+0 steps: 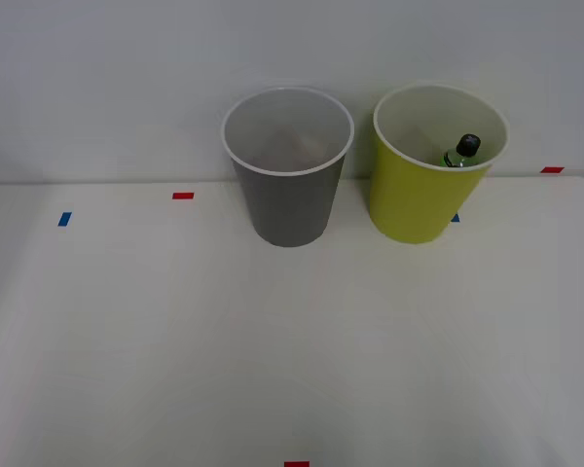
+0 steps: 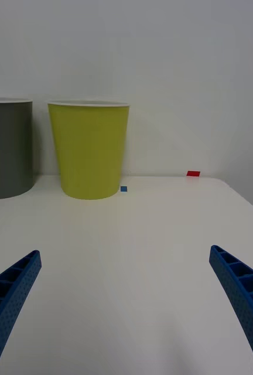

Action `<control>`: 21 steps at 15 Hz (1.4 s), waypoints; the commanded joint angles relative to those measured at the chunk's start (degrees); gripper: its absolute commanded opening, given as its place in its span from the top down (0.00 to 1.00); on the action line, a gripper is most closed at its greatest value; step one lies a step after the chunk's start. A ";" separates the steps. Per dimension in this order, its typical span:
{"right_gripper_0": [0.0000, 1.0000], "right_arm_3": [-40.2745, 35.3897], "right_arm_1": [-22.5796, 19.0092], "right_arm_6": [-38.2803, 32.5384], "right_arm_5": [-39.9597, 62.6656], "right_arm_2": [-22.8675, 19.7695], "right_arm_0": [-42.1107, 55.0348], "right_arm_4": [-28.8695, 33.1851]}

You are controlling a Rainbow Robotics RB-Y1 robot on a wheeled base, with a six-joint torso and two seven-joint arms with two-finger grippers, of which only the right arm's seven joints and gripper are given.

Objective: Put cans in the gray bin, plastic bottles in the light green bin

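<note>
Right gripper [image 2: 126, 310] fingers spread apart, empty, low over surface [image 2: 138, 246]. Light green bin [image 2: 90, 149] straight ahead near far edge; gray bin [image 2: 6, 149] beside it.

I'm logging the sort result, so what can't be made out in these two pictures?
- Gray bin contents: front view, a blurred reddish shape at the bottom, unidentifiable.
- Dark green bottle body: front view, hidden by the light green bin wall.
- Both bins' insides: wrist view, seen side-on, walls block them.
</note>
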 commanded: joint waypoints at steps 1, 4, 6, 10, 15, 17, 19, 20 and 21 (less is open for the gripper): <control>0.00 0.00 0.00 0.00 0.00 0.00 0.00 0.00; 0.00 0.00 0.00 0.00 0.00 0.00 0.00 0.00; 0.00 0.00 0.00 0.00 0.00 0.00 0.00 0.00; 0.00 0.00 0.00 0.00 0.00 0.00 0.00 0.00; 0.00 0.00 0.00 0.00 0.00 0.00 0.00 0.00; 0.00 0.00 0.00 0.00 0.00 0.00 0.00 0.00; 0.00 0.00 0.00 0.00 0.00 0.00 0.00 0.00; 0.00 0.00 0.00 0.00 0.00 0.00 0.00 0.00; 0.00 0.00 0.00 0.00 0.00 0.00 0.00 0.00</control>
